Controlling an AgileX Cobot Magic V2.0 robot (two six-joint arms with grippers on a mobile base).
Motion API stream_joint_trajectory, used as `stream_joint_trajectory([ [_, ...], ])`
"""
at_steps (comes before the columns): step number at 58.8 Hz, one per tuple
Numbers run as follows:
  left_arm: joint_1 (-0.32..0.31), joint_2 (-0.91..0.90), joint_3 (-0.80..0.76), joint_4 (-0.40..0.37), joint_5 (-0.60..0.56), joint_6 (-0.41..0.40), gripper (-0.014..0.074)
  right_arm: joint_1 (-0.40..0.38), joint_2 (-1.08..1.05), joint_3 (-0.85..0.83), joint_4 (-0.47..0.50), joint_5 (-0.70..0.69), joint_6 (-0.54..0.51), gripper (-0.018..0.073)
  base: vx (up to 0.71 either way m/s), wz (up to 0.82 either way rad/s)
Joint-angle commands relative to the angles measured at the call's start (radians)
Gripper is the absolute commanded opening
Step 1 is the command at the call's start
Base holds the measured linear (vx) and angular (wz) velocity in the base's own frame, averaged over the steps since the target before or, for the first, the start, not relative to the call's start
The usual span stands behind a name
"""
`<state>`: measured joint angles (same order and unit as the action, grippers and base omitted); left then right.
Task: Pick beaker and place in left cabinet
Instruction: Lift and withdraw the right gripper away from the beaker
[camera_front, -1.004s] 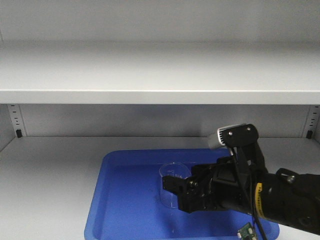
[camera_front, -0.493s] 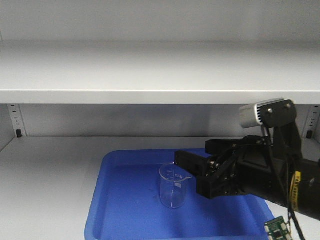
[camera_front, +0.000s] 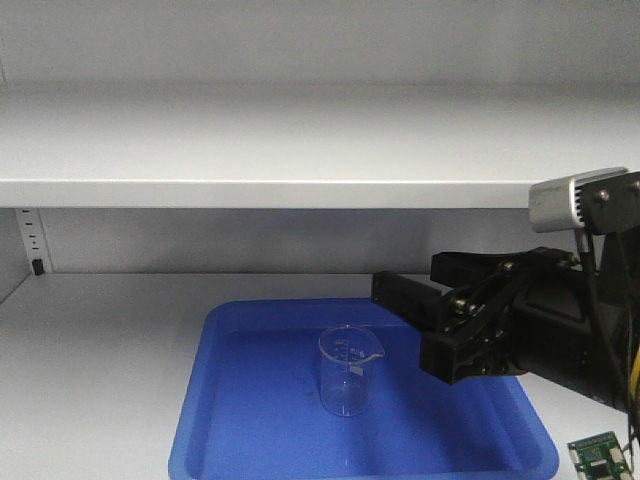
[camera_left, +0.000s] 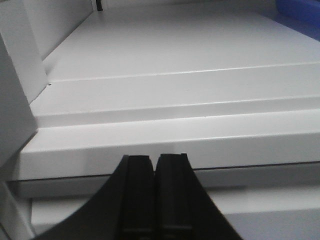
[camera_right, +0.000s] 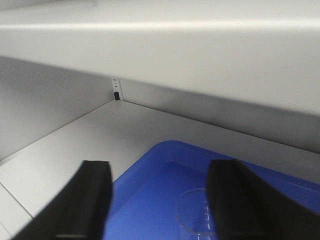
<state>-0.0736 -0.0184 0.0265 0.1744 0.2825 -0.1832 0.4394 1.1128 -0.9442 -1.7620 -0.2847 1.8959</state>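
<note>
Standing in blue tray (camera_front: 250, 420), beaker (camera_front: 347, 371), faint unreadable marks

Pale grey shelving (camera_front: 300, 150), slotted rails (camera_front: 33, 240) in back corners, soft even light.

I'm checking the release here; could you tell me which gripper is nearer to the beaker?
Right. The right gripper hangs open just right of the beaker, which stands in the blue tray. The left gripper is shut, facing a bare shelf edge.
</note>
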Motion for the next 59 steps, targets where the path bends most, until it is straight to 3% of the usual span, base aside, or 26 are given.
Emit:
stream_joint_trajectory([
  [1,0.0,-0.01,-0.011,0.0,-0.084,-0.004,0.0004,0.0,-0.027,-0.032,-0.034,0.029,-0.001,0.0247,0.0,0.0],
  [8,0.0,-0.01,-0.011,0.0,-0.084,-0.004,0.0004,0.0,-0.028,-0.032,-0.034,0.029,-0.001,-0.0015,0.0,0.0],
  [35,0.0,-0.01,-0.011,0.0,-0.084,-0.004,0.0004,0.0,-0.028,-0.032,-0.035,0.03,-0.002,-0.0008,0.0,0.0],
  [43,0.0,-0.01,-0.011,0.0,-0.084,-0.004,0.0004,0.0,-0.028,-0.032,0.067,0.033,-0.021,-0.0008,0.0,0.0],
  [47,0.0,-0.01,-0.011,0.0,-0.084,-0.004,0.0004,0.0,-0.028,-0.032,0.199,0.041,-0.136,-0.0008,0.0,0.0],
  [55,0.0,-0.01,-0.011,0.0,-0.084,-0.004,0.0004,0.002,-0.031,-0.032,0.525,-0.001,-0.556,-0.0008,0.0,0.0],
  [56,0.0,-0.01,-0.011,0.0,-0.084,-0.004,0.0004,0.01,-0.033,-0.032,0.613,-0.004,-0.629,-0.0008,0.0,0.0],
  [59,0.0,-0.01,-0.011,0.0,-0.084,-0.004,0.0004,0.034,-0.041,-0.032,0.739,0.012,-0.804,-0.0008,0.0,0.0],
])
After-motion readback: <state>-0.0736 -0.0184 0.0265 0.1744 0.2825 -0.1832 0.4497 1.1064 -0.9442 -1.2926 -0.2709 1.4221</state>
